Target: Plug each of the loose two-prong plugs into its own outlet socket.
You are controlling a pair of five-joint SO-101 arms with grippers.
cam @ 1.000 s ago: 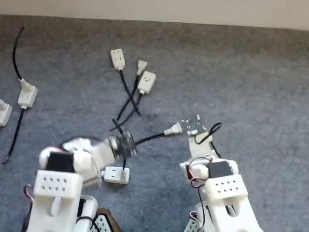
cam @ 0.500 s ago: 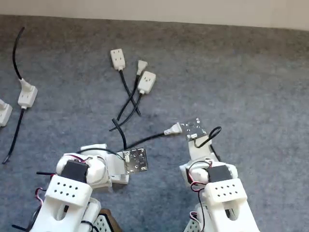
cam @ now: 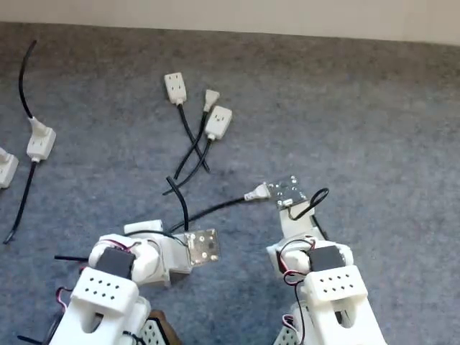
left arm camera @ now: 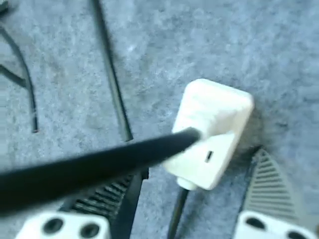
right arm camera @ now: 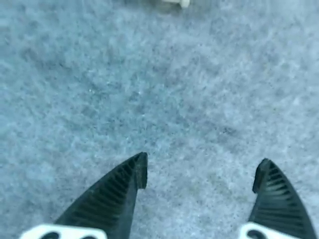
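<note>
Here, left gripper [left arm camera: 197,167] over white socket [left arm camera: 214,117], jaws apart

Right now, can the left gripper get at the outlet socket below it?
Probably yes: the outlet socket sits between the open fingers of the left gripper, though a black cord crosses in front of it.

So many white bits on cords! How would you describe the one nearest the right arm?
On the grey carpet, find the right arm's open gripper. Close by lies a small white plug, alone, its black cord running toward the left arm; the other white pieces sit farther away.
</note>
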